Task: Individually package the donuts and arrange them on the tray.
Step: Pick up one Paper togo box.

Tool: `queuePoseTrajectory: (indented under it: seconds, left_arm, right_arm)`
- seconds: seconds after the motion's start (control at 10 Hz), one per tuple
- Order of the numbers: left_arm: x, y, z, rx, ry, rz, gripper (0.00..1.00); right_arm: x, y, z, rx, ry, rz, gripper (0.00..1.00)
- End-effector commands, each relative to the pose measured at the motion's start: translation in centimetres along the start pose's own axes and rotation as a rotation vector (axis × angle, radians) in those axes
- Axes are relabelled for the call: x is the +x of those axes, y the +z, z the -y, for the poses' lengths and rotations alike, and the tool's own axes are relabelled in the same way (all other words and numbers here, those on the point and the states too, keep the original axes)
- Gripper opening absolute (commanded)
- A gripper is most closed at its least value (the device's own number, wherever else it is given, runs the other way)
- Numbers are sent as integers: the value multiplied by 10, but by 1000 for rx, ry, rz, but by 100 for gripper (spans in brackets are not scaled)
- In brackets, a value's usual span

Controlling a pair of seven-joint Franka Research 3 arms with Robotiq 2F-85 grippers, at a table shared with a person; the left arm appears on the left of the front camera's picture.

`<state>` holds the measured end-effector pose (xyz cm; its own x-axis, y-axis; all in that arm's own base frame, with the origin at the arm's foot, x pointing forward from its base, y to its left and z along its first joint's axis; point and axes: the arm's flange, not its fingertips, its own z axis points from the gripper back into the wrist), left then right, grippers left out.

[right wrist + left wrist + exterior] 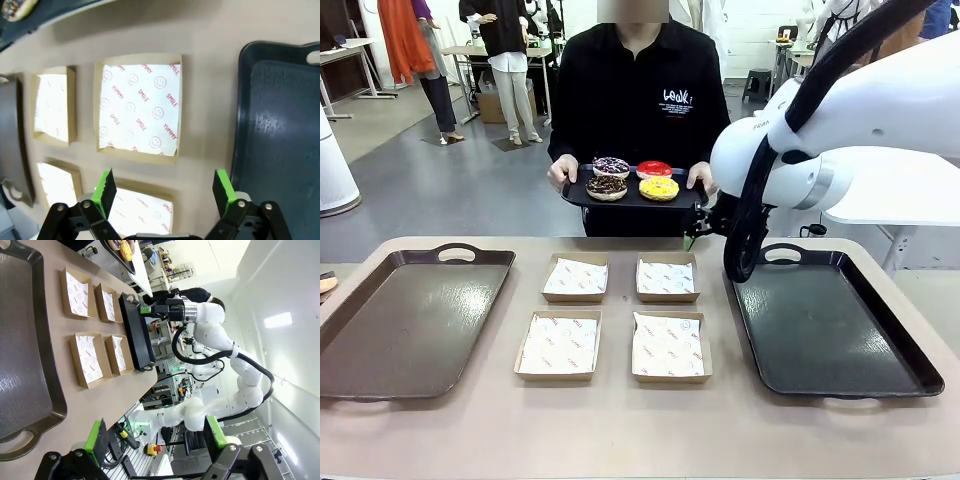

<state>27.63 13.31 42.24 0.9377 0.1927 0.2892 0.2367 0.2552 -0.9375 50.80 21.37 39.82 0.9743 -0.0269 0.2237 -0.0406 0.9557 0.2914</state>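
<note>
Across the table a person holds a small black serving tray [582, 198] with both hands. On it lie the donuts: purple with sprinkles [611, 165], glossy red [654, 169], chocolate brown [607, 186] and yellow [659, 188]. My right gripper [698, 228] hangs just below that tray's right end, open and holding nothing. In its own view the right gripper [165, 190] hovers over a paper-lined box [139, 107], beside the dark tray [280, 125]. My left gripper [156, 440] is open and empty, well above the table's left side.
Several cardboard boxes with smiley-print paper sit mid-table: far left [575, 277], far right [667, 278], near left [558, 345], near right [668, 347]. A large brown tray [410, 320] lies left, a large black tray [830, 330] right. Clothed mannequins stand in the background.
</note>
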Motion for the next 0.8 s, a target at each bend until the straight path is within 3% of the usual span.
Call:
queuePoseTrajectory:
  seconds: [0.0, 0.1, 0.7]
  left_arm:
    - [1, 2, 1, -20, -17, 13, 100]
    - [1, 2, 1, -20, -17, 13, 100]
    - [1, 2, 1, -20, -17, 13, 100]
  right_arm:
    - [-15, 12, 5, 40, 24, 12, 100]
    - [0, 0, 0, 0, 0, 0, 100]
    - [0, 0, 0, 0, 0, 0, 100]
